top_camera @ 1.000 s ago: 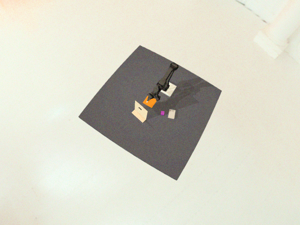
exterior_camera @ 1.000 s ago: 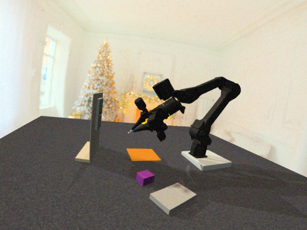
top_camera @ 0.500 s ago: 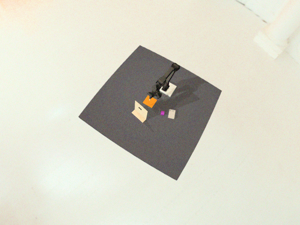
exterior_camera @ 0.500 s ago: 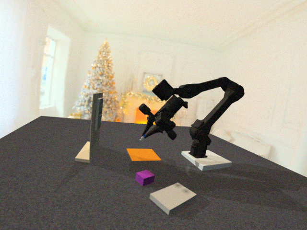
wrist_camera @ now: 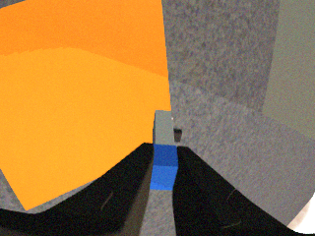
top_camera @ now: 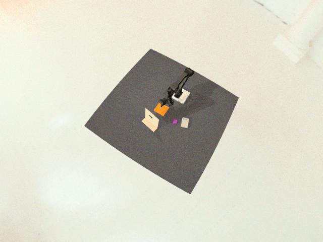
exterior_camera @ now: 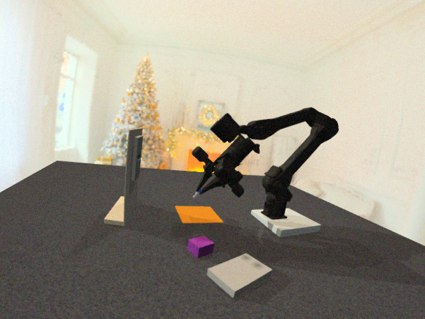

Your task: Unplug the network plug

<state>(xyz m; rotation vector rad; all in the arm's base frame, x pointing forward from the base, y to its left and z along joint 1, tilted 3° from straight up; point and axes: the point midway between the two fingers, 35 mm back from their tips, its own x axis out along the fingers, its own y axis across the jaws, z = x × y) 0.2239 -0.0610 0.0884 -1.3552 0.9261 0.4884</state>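
Note:
My gripper [top_camera: 161, 106] [exterior_camera: 198, 193] [wrist_camera: 163, 154] is shut on the network plug [exterior_camera: 196, 194] [wrist_camera: 164, 129], which has a blue body and a grey front end. The plug is out of the socket and tilted nose down, in the air above the orange marked square [top_camera: 162, 110] [exterior_camera: 199, 216] [wrist_camera: 89, 108]. In the wrist view the plug's front end lies over the square's right edge. The upright panel [top_camera: 155, 120] [exterior_camera: 131, 171] [wrist_camera: 295, 64] stands apart from the gripper, with the dark socket opening [top_camera: 150, 116] in its face.
A purple block [top_camera: 174, 121] [exterior_camera: 200, 246] and a flat light-grey box [top_camera: 184, 122] [exterior_camera: 239, 272] lie on the dark table to one side of the square. The panel has a pale foot [top_camera: 150, 125] [exterior_camera: 115, 212]. The arm's white base plate [top_camera: 184, 97] [exterior_camera: 298, 224] is on the other side of the square from the panel.

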